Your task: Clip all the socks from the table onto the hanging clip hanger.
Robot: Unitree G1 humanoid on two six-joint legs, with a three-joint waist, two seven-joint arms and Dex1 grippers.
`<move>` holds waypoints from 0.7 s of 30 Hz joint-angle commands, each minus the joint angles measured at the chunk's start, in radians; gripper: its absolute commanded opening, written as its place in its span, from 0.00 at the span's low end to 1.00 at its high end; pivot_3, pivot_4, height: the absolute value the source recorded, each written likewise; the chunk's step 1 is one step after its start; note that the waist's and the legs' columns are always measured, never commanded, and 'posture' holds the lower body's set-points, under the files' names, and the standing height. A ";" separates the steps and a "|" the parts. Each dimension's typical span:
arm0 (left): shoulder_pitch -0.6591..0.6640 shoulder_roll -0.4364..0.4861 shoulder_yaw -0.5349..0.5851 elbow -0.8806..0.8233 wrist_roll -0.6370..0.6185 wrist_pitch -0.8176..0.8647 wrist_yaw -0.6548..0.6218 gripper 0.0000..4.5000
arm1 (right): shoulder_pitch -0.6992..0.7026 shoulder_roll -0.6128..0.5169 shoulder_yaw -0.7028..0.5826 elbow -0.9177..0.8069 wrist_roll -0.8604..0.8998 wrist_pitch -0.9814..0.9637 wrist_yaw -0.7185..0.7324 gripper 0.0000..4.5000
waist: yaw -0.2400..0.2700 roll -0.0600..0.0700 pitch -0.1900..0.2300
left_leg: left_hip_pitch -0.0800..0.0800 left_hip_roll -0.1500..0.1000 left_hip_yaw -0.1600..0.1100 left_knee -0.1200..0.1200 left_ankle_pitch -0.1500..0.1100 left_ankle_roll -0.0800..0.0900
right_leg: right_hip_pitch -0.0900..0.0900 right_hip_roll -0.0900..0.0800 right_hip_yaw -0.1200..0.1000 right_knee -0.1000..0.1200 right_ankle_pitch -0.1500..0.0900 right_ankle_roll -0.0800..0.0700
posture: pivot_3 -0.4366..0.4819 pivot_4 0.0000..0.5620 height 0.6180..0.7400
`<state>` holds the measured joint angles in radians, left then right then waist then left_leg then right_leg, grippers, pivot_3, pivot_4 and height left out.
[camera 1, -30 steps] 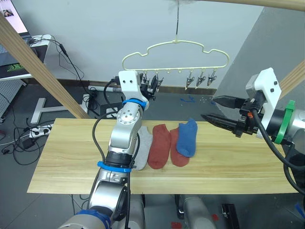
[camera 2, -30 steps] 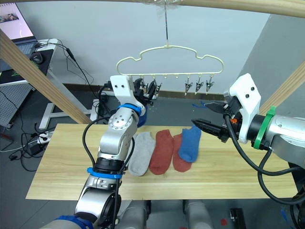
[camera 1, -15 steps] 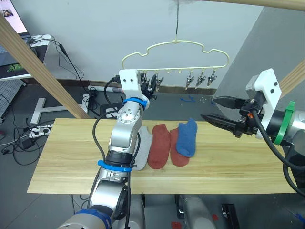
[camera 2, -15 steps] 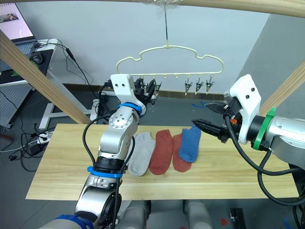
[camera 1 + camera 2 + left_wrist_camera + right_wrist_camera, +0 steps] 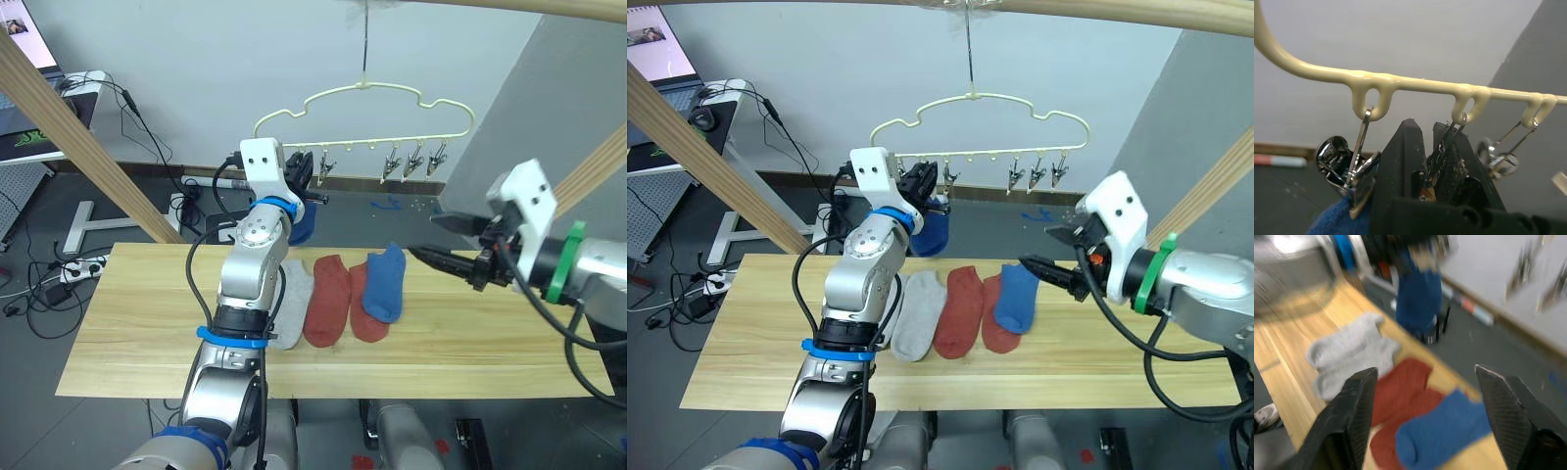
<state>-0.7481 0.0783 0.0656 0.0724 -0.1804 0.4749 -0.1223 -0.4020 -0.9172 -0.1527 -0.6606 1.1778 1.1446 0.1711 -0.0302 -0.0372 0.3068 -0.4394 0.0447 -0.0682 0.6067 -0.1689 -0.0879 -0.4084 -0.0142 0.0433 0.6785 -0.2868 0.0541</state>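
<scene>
A clip (image 5: 1447, 142) on the clip hanger (image 5: 362, 91) is being pinched by the left claw (image 5: 1425, 147); the right claw (image 5: 1425, 416) is being held wide over the socks (image 5: 1400, 416).

I see a cream-yellow clip hanger (image 5: 980, 122), a blue sock (image 5: 934, 227) hanging from it, and grey (image 5: 919, 313), rust-red (image 5: 960, 308) and blue (image 5: 1019, 296) socks on my pale grained-wood bench (image 5: 754, 343).

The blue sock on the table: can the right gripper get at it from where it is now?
Probably yes. The right gripper hangs open just beside the blue sock, which lies on top at the right end of the row on the table. Nothing stands between them.
</scene>
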 commanded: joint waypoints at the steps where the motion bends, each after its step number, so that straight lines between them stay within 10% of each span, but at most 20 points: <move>1: -0.043 0.019 0.054 -0.060 -0.109 0.149 -0.047 0.06 | 0.008 0.040 0.103 0.061 -0.141 -0.024 -0.013 0.99 | 0.000 0.000 0.000 | 0.000 0.000 0.000 0.000 0.000 0.000 | 0.000 0.000 0.000 0.000 0.000 0.000 | 0.45 0.54 1.00; 21: -0.091 0.058 0.076 -0.062 -0.205 0.313 -0.067 0.06 | -0.212 0.428 0.429 0.775 -0.813 -0.311 0.097 0.99 | -0.001 0.001 0.001 | -0.001 0.001 0.000 0.000 0.000 0.000 | -0.002 0.001 0.000 0.001 0.002 -0.004 | 0.49 0.54 1.00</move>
<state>-0.8349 0.1333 0.1490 0.0451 -0.3809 0.7865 -0.1870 -0.5946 -0.4982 0.2946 0.0977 0.3958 0.8674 0.2528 -0.0309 -0.0361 0.3075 -0.4402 0.0456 -0.0684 0.6066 -0.1688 -0.0881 -0.4104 -0.0133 0.0431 0.6795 -0.2845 0.0503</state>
